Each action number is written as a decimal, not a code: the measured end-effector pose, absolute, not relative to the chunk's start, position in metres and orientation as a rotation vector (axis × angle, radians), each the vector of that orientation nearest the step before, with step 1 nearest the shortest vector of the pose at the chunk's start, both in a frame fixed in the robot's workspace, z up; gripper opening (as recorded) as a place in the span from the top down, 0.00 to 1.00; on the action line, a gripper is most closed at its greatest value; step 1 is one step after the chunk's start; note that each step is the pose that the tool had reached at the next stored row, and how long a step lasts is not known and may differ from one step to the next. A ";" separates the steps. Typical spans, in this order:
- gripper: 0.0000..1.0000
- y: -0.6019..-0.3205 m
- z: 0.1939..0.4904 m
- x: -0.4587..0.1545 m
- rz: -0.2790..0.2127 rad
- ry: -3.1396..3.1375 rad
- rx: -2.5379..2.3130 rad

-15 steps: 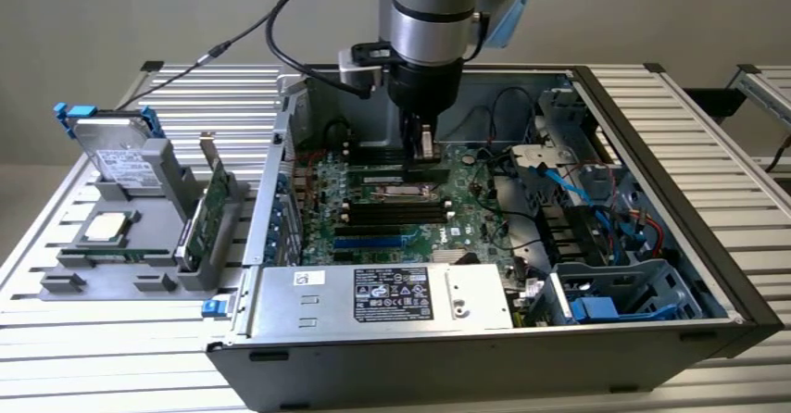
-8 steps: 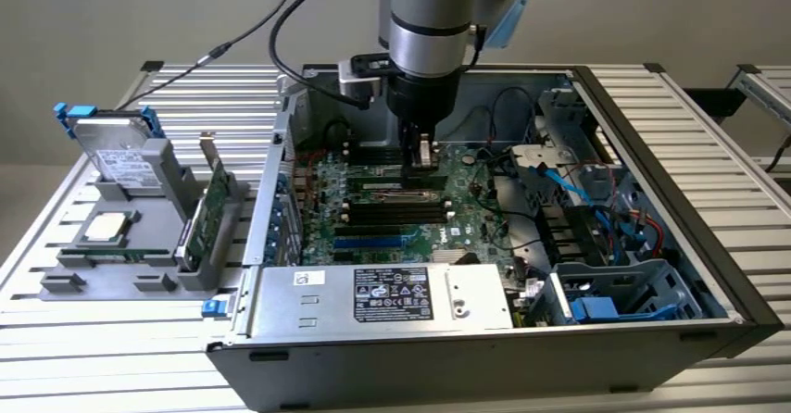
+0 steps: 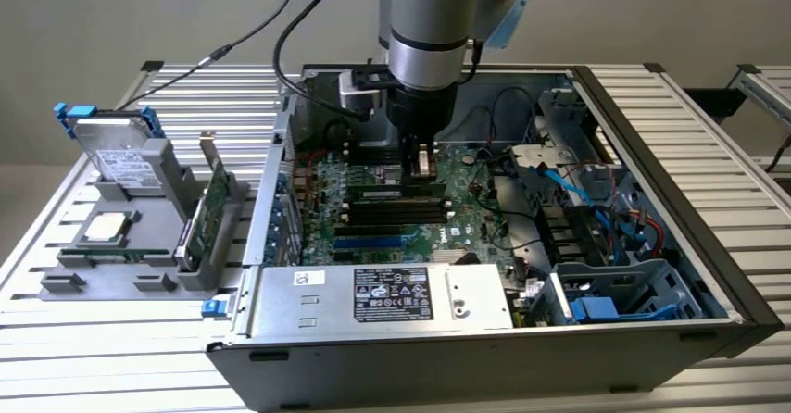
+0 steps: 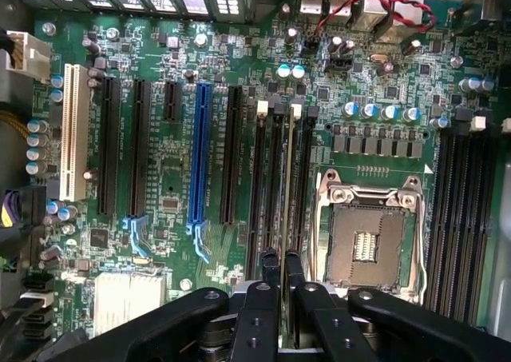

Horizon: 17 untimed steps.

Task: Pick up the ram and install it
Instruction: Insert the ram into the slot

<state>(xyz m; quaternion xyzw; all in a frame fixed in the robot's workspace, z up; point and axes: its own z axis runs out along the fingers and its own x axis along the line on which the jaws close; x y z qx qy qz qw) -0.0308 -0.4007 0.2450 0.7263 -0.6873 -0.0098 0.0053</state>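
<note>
The ram [image 3: 398, 190] is a long green stick with black chips, standing on edge along the black memory slots [image 3: 393, 211] of the motherboard inside the open computer case. My gripper [image 3: 420, 167] reaches straight down onto about the middle of it. In the wrist view the ram [image 4: 286, 178] appears edge-on as a thin pale line over one slot, between neighbouring black slots. The gripper [image 4: 282, 260] has its two black fingers close together, one on each side of the stick's edge, shut on it. Whether the stick is fully seated in the slot I cannot tell.
An empty processor socket [image 4: 371, 238] lies beside the slots, with several more black slots [image 4: 459, 210] beyond it and a blue slot [image 4: 200, 162] on the other side. The power supply [image 3: 383, 297], blue cables [image 3: 581, 191] and case walls [image 3: 692, 200] surround the gripper. A grey holder at the exterior view's left carries a drive [image 3: 124, 158], a silver chip [image 3: 109, 228] and a green card [image 3: 213, 205].
</note>
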 end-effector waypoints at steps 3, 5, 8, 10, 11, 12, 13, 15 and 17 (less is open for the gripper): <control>0.87 -0.401 0.244 -0.031 -0.031 -2.156 2.269; 0.87 -0.401 0.244 -0.031 -0.031 -2.157 2.266; 0.87 -0.402 0.243 -0.031 -0.031 -2.158 2.261; 0.87 -0.403 0.242 -0.031 -0.032 -2.157 2.260; 0.87 -0.404 0.242 -0.031 -0.032 -2.156 2.259; 0.87 -0.405 0.242 -0.030 -0.032 -2.156 2.259; 0.87 -0.405 0.242 -0.030 -0.033 -2.155 2.258; 0.87 -0.407 0.242 -0.028 -0.034 -2.155 2.258; 0.87 -0.408 0.241 -0.028 -0.034 -2.155 2.257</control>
